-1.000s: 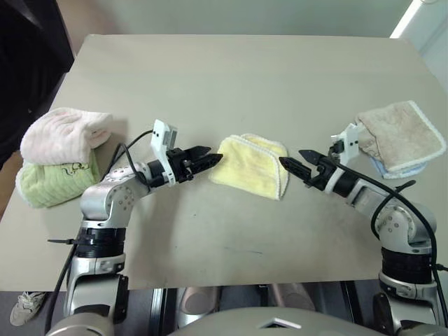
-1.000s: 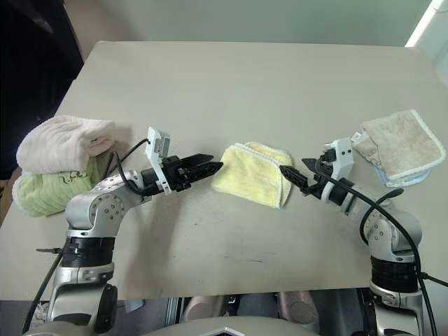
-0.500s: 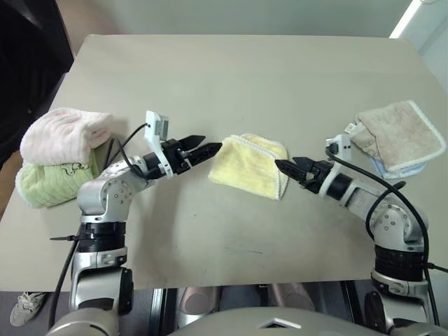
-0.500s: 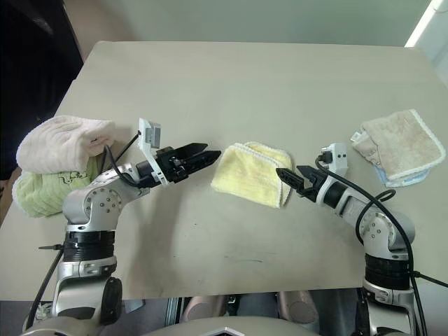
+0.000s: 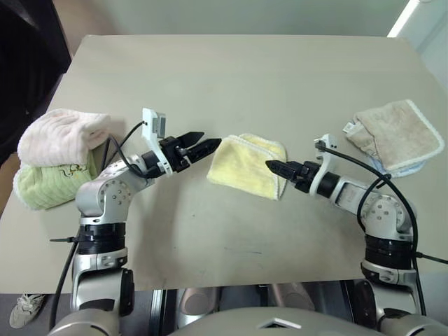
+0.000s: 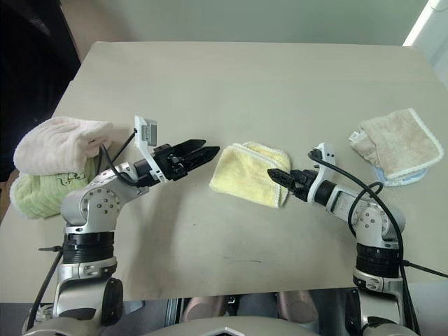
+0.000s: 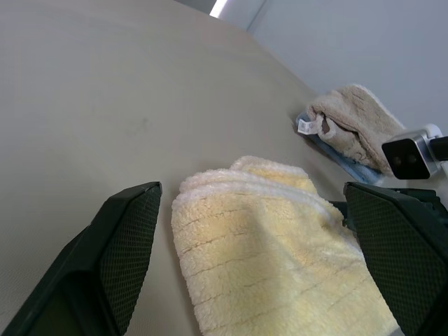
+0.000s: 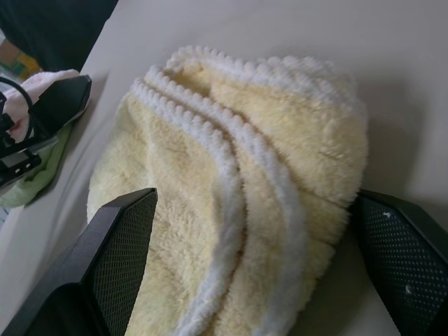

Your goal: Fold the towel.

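since a second ago your right pincer [image 5: 274,166] has slid in toward the middle of the bench [image 5: 238,77], and its tips now sit at the right-hand edge of the towel [image 5: 246,165]; your left pincer [image 5: 203,146] has opened a little wider and sits slightly higher in the view. the towel itself has not shifted.

going left to right: at the far left edge of the bench you have a pink rolled towel [image 5: 59,134] stacked on a light green rolled towel [image 5: 49,183]. next comes your left pincer, fingers spread apart, pointing toward the towel with its tips just beside the towel's left corner and holding nothing. the left wrist view shows the two black fingers [image 7: 122,241] standing wide on either side of that corner.

the pale yellow towel lies folded in the middle of the bench, its white hemmed edge showing along the top and down the right side. your right pincer is also spread wide and empty, aimed at the hemmed edge; in the right wrist view its fingers [image 8: 115,259] flank the layered fold. whether the tips touch the cloth you cannot tell.

at the far right a beige towel with white edging [image 5: 397,133] rests on a light blue cloth [image 5: 413,170].
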You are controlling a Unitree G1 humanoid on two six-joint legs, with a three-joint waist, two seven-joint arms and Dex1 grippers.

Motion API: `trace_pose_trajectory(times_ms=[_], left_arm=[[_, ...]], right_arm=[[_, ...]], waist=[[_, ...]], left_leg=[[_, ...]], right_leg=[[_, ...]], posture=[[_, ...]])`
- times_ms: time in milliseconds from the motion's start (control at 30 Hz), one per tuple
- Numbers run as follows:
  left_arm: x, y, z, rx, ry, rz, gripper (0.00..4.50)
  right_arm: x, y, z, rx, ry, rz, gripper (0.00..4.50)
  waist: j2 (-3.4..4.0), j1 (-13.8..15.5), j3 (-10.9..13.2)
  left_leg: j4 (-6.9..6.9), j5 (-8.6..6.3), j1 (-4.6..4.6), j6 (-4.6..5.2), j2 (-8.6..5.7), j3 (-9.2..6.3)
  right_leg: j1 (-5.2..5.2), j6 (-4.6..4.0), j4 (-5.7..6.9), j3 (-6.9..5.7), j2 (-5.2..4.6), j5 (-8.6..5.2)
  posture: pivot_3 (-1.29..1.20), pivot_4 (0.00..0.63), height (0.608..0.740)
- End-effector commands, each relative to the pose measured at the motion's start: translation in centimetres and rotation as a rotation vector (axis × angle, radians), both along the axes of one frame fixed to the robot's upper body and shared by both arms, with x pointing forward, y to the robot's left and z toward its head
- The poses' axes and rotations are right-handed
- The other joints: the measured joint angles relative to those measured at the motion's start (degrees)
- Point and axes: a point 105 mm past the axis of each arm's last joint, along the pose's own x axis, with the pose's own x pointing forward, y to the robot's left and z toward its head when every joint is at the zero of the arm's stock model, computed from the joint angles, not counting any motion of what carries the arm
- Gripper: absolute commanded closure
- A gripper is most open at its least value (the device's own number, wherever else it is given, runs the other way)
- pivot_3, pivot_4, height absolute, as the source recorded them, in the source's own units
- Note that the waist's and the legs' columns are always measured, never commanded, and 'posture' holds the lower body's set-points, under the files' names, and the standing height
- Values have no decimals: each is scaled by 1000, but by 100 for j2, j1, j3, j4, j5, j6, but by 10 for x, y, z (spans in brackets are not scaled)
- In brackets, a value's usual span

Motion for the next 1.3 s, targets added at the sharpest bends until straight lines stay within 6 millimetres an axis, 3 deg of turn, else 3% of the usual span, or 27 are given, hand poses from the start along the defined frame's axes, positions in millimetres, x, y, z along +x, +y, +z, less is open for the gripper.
trace_pose_trajectory(times_ms=[33, 100, 200, 567, 733, 833, 900, 967, 1100, 1233, 1300], left_arm=[[-1, -3, 11, -16, -52, -3, 28], [-2, -4, 10, -15, -51, -3, 28], [-2, -4, 10, -17, -50, 0, 0], [-3, -3, 8, -19, -48, 17, 0], [-2, -4, 7, -18, -46, 17, 0], [-2, -5, 7, -17, -47, 17, 0], [-2, -4, 8, -17, -47, 18, 0], [-1, -4, 8, -17, -47, 19, 0], [-1, -6, 5, -18, -38, 9, 0], [1, -12, 4, -24, -35, 0, 0], [2, -14, 3, -27, -32, -6, 0]], right_arm=[[-5, 15, 8, 17, -21, 61, 0], [-5, 16, 8, 19, -21, 63, 0], [-5, 16, 10, 26, -25, 65, 562], [-2, 4, 23, 53, -66, 22, 4389], [2, -8, 39, 78, -123, -28, 4467], [9, -31, 62, 73, -212, -119, 4467], [13, -59, 83, 45, -290, -205, 4467], [14, -74, 96, 30, -333, -248, 4467], [13, -141, 145, -81, -469, -472, 4467], [11, -189, 149, -148, -451, -673, 4467], [11, -208, 135, -139, -379, -757, 4467]], waist=[[0, -1, 0], [0, -1, 0], [0, -1, 0], [0, -1, 0], [0, 4, 0], [0, 6, 0], [0, 11, 0], [1, 28, 1], [3, 28, 2], [1, 30, 1], [2, 28, 1]], left_leg=[[0, 0, 0, 0, 0, 0], [0, 0, 0, 0, 0, 0], [0, 0, 0, 0, 0, 0], [1, 0, -1, 0, 0, 0], [1, 0, -2, 0, 0, 0], [2, 0, -5, 0, -1, 0], [4, -1, -8, 2, -2, 0], [5, -3, -11, 5, -3, 0], [1, -3, -14, 6, -2, 1], [-5, -3, -13, 5, 2, -1], [-5, -4, -13, 7, 2, 0]], right_leg=[[0, 0, 0, 0, 0, 0], [0, 0, 0, 0, 0, 0], [0, -1, 0, -1, 0, 0], [0, -1, 0, 0, 0, -1], [-1, -1, 0, 0, 0, -1], [-2, -1, -1, 0, 0, -1], [-2, -1, -2, 0, -1, 0], [-3, 0, -3, 1, -1, 0], [-7, 0, -1, 1, -1, -1], [-8, 3, 0, 0, 0, -7], [-8, 5, 0, 2, -1, -9]], posture=[[0, 150, 740], [0, 150, 740], [0, 150, 740], [0, 150, 740], [0, 150, 740], [0, 150, 740], [0, 150, 740], [0, 150, 740], [0, 150, 740], [0, 150, 740], [0, 150, 740]])
